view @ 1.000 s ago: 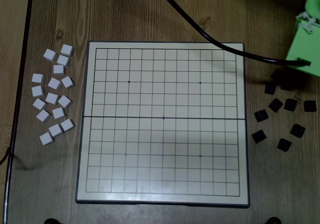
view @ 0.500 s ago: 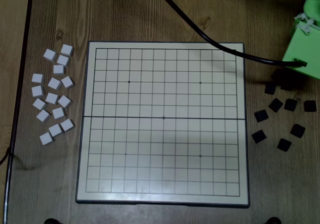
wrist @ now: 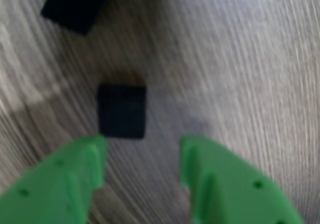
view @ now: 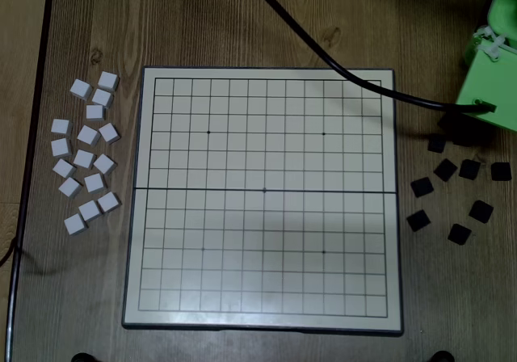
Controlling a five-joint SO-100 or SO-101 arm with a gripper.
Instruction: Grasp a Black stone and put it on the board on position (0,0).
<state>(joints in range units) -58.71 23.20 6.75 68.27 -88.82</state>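
Below, in the wrist view, we see the green pincer spread wide and empty, a Black stone lying on the tabletop just beyond its left fingertip. Overhead, the board holds no stones; position (0,0) is bare.

Black stone: flat matte square, lying on wood in wrist view. Board: cream, black grid, grey rim, no tiles on it. Position (0,0): dotted crossing on fold seam.
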